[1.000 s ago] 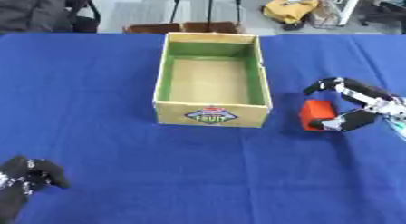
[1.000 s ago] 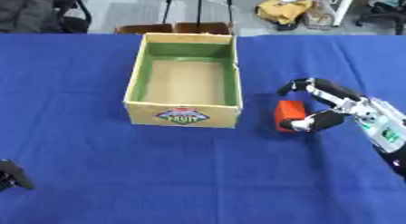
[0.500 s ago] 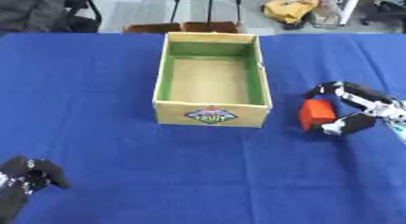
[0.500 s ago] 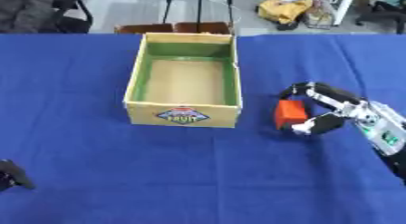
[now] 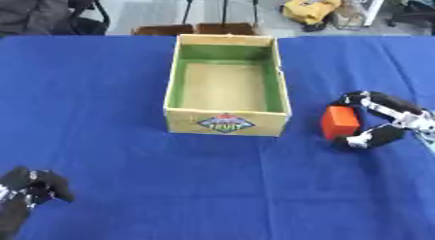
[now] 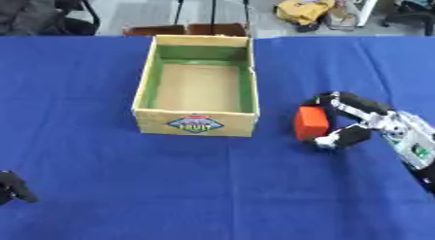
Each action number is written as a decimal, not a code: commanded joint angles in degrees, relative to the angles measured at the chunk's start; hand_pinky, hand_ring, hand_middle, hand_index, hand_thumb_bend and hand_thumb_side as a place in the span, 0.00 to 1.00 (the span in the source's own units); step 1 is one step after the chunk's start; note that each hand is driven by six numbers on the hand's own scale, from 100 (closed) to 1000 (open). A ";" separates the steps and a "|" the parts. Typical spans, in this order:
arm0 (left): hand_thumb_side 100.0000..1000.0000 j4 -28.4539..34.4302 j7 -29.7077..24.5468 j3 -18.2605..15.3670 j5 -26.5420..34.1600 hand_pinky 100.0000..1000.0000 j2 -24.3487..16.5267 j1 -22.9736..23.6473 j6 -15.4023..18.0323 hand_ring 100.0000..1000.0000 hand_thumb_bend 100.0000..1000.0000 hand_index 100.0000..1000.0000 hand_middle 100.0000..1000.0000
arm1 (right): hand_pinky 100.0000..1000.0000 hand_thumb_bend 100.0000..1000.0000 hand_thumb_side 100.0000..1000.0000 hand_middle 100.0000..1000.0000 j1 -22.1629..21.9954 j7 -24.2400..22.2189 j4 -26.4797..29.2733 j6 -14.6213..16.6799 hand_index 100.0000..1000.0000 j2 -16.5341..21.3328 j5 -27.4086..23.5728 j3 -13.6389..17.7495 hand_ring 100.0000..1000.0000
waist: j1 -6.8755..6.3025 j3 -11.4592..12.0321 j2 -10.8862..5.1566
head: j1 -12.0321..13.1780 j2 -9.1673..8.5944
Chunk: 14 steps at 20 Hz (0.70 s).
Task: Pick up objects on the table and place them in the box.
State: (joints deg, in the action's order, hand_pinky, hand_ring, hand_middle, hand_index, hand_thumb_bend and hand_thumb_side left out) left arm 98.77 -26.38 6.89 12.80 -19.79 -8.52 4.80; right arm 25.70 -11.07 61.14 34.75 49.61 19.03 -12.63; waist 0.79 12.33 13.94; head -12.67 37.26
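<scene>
The right hand [image 6: 353, 120] is curling finger and thumb around an orange block [image 6: 310, 122] sitting just right of the cardboard box [image 6: 196, 122], a block looking light, rigid and best pinched across opposite flat faces.

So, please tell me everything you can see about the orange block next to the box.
The orange block is a small, plain, box-shaped piece with flat faces; its material cannot be told. It sits on the blue cloth, right of the box and apart from it. The right hand curls round it from the right, one finger on the far side and the thumb on the near side, touching or nearly so.
</scene>
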 commanded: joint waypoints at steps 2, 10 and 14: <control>1.00 1.13 0.07 -0.12 0.07 0.59 -1.03 -0.53 0.26 0.51 0.14 0.61 0.45 | 0.80 0.44 0.40 0.64 0.57 0.40 -0.02 0.35 0.81 1.72 0.47 1.04 0.76 | -0.08 -0.10 -0.71 | 0.11 -0.06; 1.00 1.08 0.10 -0.15 0.00 0.59 -0.98 -0.49 0.30 0.51 0.14 0.61 0.45 | 0.73 0.29 0.12 0.42 0.83 3.72 0.14 0.18 0.61 1.51 1.27 1.26 0.63 | -0.14 -0.19 -0.67 | 0.20 -0.11; 1.00 1.05 0.06 -0.14 -0.06 0.59 -0.96 -0.44 0.32 0.51 0.14 0.61 0.45 | 0.69 0.10 0.00 0.29 0.79 6.01 0.40 -0.35 0.45 1.55 1.67 1.24 0.54 | -0.16 -0.24 -0.68 | 0.24 -0.06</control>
State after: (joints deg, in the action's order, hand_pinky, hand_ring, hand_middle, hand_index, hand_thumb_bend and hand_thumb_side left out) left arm 98.79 -26.28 6.89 12.78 -19.78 -8.52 4.90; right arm 25.78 -5.92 61.10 34.62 49.59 19.99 -12.04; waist 0.75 12.15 13.95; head -12.64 37.26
